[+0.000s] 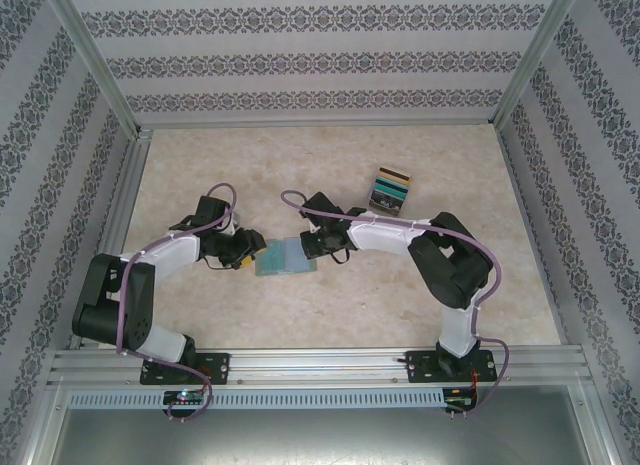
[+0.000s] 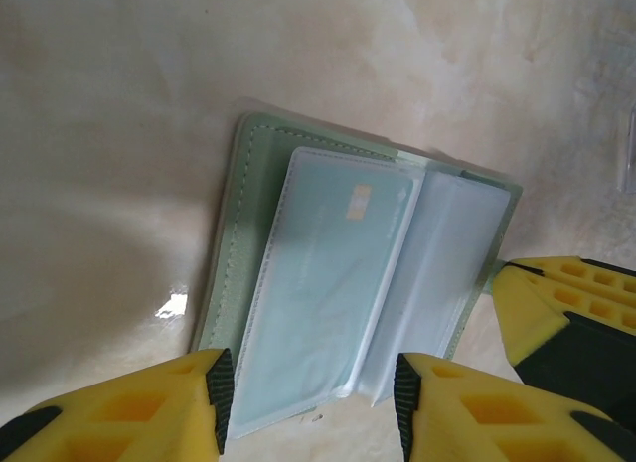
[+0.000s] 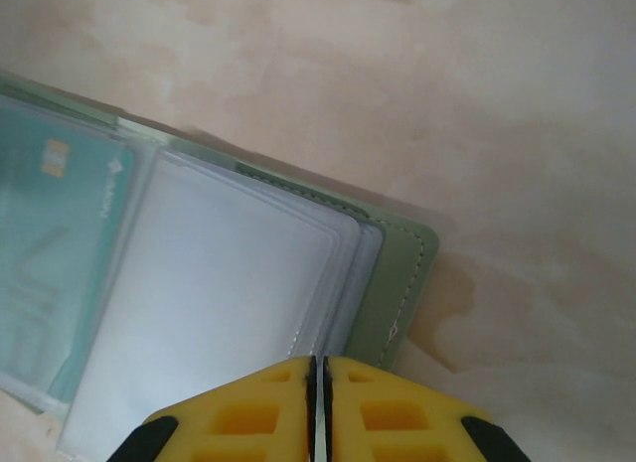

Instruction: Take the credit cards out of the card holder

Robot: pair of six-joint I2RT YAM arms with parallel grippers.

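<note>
card holder (image 3: pixel 397 283): left part runs past the picture edge; near rim is hidden under the right jaws.
teal card (image 3: pixel 60 233): hazy behind its sleeve, cut off left of the right jaws; print unreadable.
clear sleeves (image 2: pixel 437 273): near ends stay in view between the left jaws.
stack of cards (image 1: pixel 390 188): beyond the right jaws, too small to count.
pinch: whether the right jaws trap a sleeve cannot be told.

Card holder (image 1: pixel 286 256) open on table (image 1: pixel 420 305), between left gripper (image 1: pixel 244 253) and right gripper (image 1: pixel 314 245); credit cards (image 1: pixel 389 189) stacked behind-right, well apart.
</note>
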